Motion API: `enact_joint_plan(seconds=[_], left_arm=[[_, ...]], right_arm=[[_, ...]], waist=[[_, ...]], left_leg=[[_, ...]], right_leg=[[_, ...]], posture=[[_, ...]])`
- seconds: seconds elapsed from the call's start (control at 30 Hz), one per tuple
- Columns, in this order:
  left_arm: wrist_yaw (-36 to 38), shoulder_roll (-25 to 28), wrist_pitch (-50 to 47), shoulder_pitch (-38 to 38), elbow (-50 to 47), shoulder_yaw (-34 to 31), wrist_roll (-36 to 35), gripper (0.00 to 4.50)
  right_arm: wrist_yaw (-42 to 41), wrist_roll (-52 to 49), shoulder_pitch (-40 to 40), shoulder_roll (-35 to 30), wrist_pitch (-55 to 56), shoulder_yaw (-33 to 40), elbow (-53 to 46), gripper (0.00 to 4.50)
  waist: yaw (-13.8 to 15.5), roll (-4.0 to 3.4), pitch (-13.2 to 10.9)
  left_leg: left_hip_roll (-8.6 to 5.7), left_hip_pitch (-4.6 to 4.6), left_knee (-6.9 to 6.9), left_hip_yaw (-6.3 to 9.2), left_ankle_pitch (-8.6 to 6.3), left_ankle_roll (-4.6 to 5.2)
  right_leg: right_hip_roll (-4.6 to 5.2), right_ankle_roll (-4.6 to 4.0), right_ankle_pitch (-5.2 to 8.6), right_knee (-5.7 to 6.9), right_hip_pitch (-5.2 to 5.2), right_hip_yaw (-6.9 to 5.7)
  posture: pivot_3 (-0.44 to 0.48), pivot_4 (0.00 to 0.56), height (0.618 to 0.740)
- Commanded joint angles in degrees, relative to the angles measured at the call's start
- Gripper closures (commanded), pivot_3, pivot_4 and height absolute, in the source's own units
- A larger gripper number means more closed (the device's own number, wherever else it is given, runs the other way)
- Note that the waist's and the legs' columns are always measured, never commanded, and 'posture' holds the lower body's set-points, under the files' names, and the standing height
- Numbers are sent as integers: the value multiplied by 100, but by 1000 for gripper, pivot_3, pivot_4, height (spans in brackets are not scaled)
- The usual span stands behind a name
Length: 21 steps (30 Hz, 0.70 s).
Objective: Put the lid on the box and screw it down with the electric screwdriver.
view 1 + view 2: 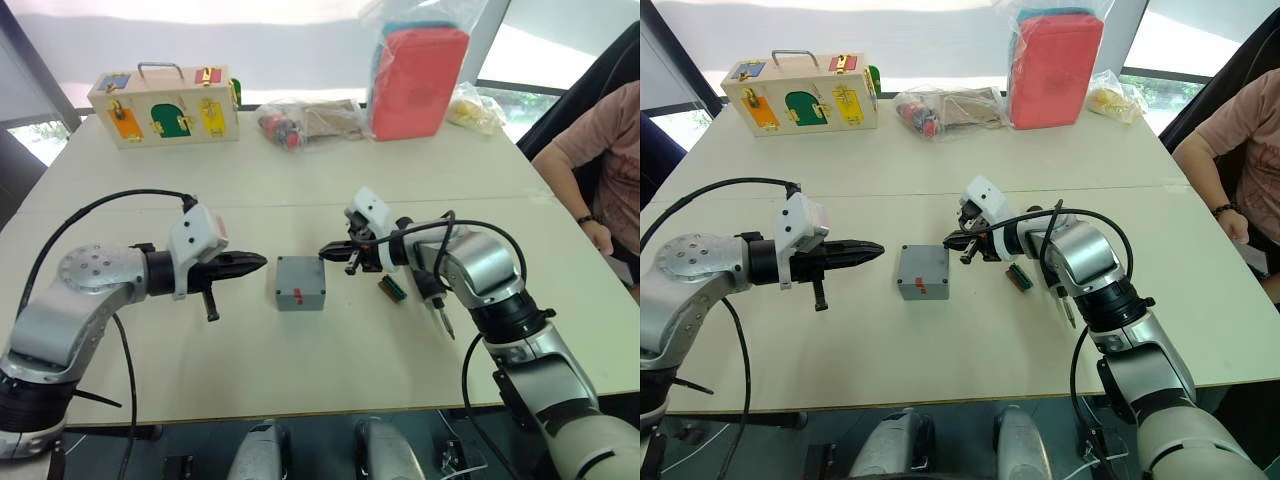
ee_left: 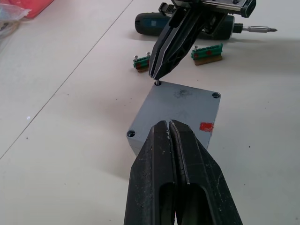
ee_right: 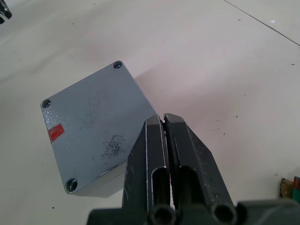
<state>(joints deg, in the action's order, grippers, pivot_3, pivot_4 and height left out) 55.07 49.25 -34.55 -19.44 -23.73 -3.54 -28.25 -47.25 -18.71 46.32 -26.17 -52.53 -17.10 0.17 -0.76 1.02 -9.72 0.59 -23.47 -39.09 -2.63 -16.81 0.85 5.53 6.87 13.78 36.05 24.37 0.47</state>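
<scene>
Both of my claws hang low over the bench [image 1: 330,360]. My left claw [image 1: 262,262] has its fingers pressed together, holding nothing, with its tip just beside the grey box [image 1: 300,283]. My right claw [image 1: 324,252] is pinched tight too, and its tip sits at the box's far corner. On the box sits the lid [image 2: 180,112], with a red mark. Behind my right arm lies the electric screwdriver [image 2: 187,24], beside two small green blocks [image 2: 206,52].
</scene>
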Motion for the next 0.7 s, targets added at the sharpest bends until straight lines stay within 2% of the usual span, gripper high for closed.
enact_joint_plan(seconds=[0.03, 0.33, 0.43, 0.5, 0.7], left_arm=[[-14, -10, 69, -78, -135, -67, -52, 4500], [-71, -51, 51, -51, -184, -57, -46, 4500], [-98, -56, 26, -22, -214, -77, -64, 4500], [-106, -59, 20, -5, -225, -83, -65, 4500], [-131, -80, 12, 40, -253, -96, -76, 4500]], right_arm=[[-25, 43, 94, 29, 36, 2, -97, 4476], [-59, 94, 16, 130, 77, -141, -44, 4476], [-108, 66, 38, 123, 47, -138, -100, 3774], [-138, 43, 53, 97, 22, -113, -152, 2867], [-136, 23, 127, 41, -28, -37, -280, 595]], waist=[[-1, 0, 0], [-4, 0, 0], [-5, 0, 0], [-2, 0, 0], [-3, 0, 0]], left_leg=[[0, 0, 0, 0, 0, 0], [0, 0, 0, 0, 0, 0], [0, 0, 0, 0, 0, 0], [0, 0, 0, 0, 0, 0], [0, 0, 0, 0, 0, 0]], right_leg=[[0, 0, 0, 0, 0, 0], [0, 0, 0, 0, 0, 0], [0, 0, 0, 0, 0, 0], [0, 0, 0, 0, 0, 0], [0, 0, 0, 0, 0, 0]], posture=[[0, 150, 730], [0, 150, 730], [0, 150, 730], [0, 150, 730], [0, 150, 730]])
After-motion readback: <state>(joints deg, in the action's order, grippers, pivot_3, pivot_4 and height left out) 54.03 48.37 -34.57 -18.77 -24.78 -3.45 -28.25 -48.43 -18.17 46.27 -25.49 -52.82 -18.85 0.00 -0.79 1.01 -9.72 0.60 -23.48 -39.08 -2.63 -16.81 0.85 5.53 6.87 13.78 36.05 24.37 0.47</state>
